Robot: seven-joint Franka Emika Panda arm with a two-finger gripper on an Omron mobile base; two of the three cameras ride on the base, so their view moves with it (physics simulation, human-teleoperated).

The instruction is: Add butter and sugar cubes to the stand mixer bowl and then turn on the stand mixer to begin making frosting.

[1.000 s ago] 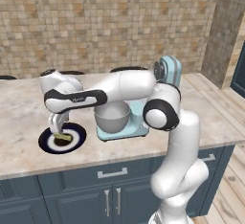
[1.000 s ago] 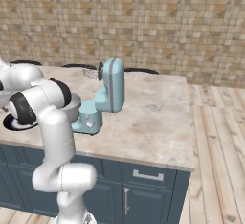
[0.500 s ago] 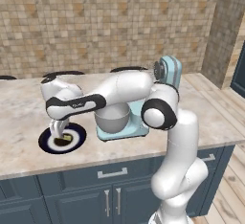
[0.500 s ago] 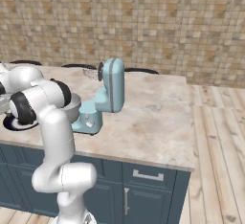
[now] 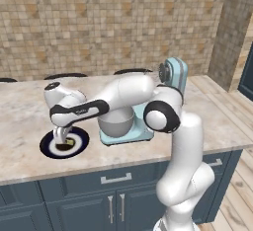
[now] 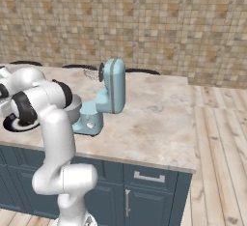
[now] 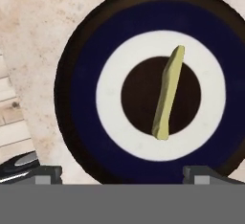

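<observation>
Directly above the flat dark blue plate with a white ring [image 5: 79,145], the two-finger gripper [image 5: 61,137] hangs with its fingers released and spread wide, presumably so they can straddle the small pale yellow-green butter block [image 7: 167,93]. That butter lies across the plate's dark centre, its long axis running nearly straight away from the fingertips.

No readable text, label, brand, number or sign in any view: none on stand mixer [image 5: 168,84], plate [image 7: 81,65], tabletop [image 6: 154,119], wall tiles or cabinet fronts.
</observation>
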